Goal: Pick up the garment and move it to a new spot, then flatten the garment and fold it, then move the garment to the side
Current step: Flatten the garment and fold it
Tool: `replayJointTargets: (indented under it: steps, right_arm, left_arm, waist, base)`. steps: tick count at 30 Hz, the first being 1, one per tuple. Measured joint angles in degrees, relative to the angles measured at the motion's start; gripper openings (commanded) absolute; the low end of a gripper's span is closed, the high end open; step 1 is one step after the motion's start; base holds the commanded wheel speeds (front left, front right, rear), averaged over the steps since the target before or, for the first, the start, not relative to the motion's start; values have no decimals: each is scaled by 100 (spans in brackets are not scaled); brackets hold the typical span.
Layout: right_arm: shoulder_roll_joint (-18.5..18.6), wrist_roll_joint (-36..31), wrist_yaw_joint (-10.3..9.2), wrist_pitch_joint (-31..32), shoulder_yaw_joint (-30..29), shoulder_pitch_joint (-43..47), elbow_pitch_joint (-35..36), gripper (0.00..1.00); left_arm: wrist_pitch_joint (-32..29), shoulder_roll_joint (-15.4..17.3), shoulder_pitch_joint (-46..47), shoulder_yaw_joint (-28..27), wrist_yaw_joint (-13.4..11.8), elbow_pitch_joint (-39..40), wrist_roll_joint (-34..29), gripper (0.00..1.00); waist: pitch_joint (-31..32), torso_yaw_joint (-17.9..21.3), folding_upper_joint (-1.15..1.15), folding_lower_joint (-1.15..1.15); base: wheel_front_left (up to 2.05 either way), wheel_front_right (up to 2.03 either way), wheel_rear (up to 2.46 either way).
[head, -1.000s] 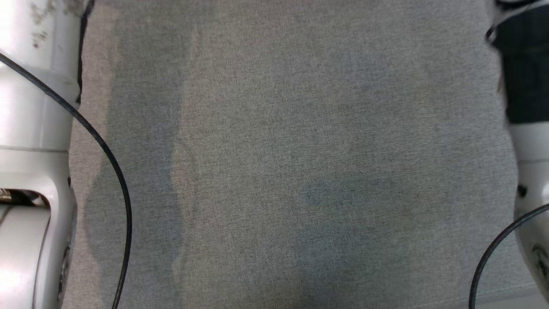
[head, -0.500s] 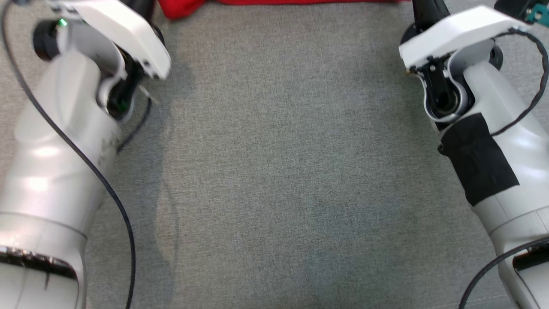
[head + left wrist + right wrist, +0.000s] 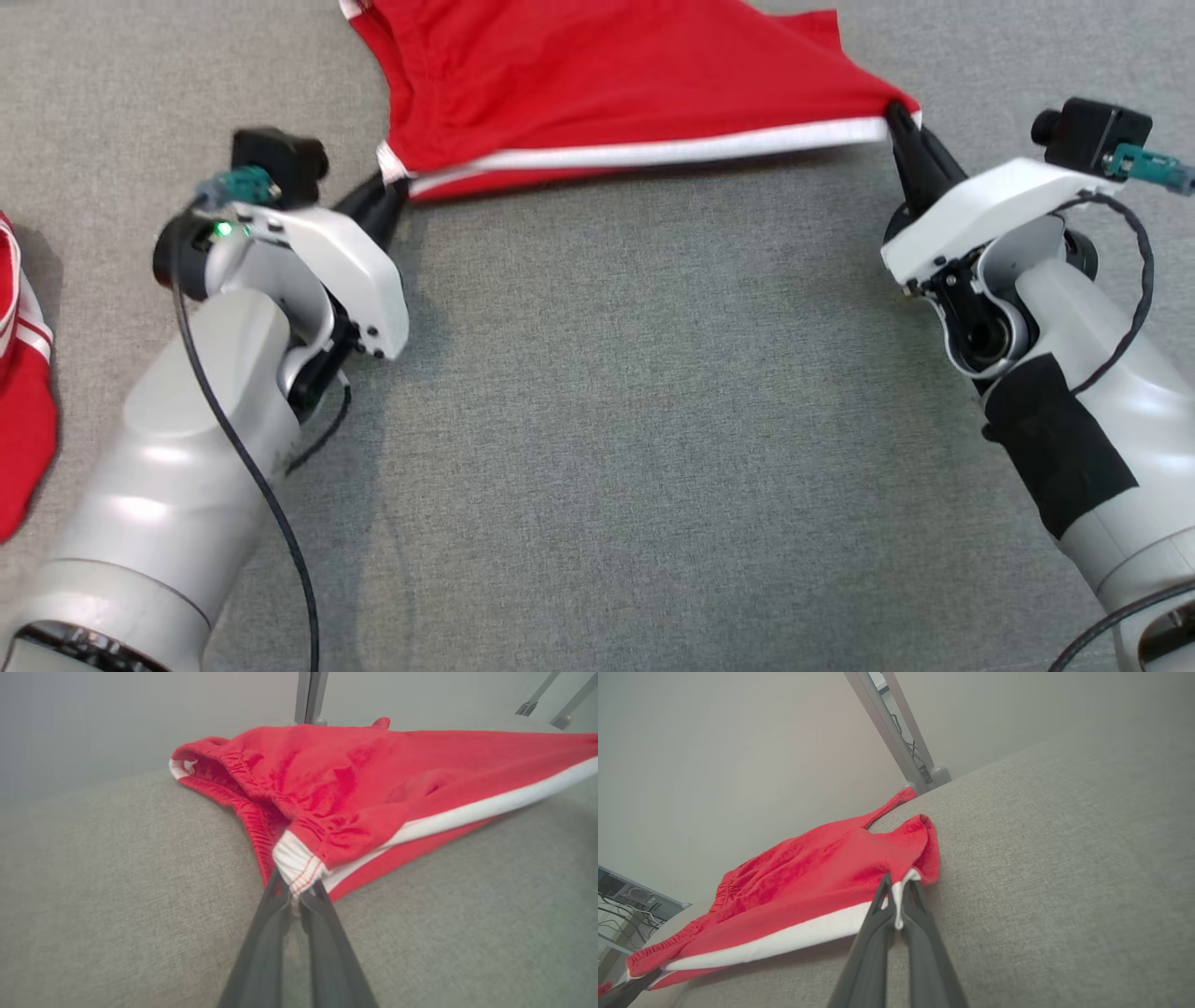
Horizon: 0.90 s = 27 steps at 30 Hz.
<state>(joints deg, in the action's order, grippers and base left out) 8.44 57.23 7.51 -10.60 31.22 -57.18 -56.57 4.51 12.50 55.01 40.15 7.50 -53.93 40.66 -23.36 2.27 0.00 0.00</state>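
The garment (image 3: 607, 75) lies on the table (image 3: 607, 420) between the left pincer (image 3: 396, 187) and right pincer (image 3: 898, 116), in front of both.

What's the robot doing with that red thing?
Both hands are shut on the red garment: the left hand pinches the corner at the elastic waistband, and the right hand pinches the far end of the white stripe. That striped edge is pulled taut between them, and the rest of the garment trails on the grey cloth surface. It is not folded yet. A second red piece lies at the far left.
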Motion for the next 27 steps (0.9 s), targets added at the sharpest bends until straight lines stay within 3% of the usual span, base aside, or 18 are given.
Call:
replayJointTargets:
  steps: [10, 15, 27]
  right_arm:
    - [208, 245, 7, 257, 407, 448, -36, 0]
    - [367, 448, 7, 677, 655, 792, 75, 0]
    - [1115, 1048, 7, 1533, 1106, 1748, 827, 0]
  left_arm:
    - [137, -114, -430, 369, 0, -337, -90, 0]
    - [323, -197, -745, 482, 0, -366, -42, 0]
    - [494, -383, -1659, 623, 0, -175, 435, 0]
  waist:
    - [433, 31, 0, 0]
    - [718, 31, 0, 0]
    - [1517, -40, 0, 0]
  base:
    - [0, 0, 0]
    - [0, 0, 0]
    - [0, 0, 0]
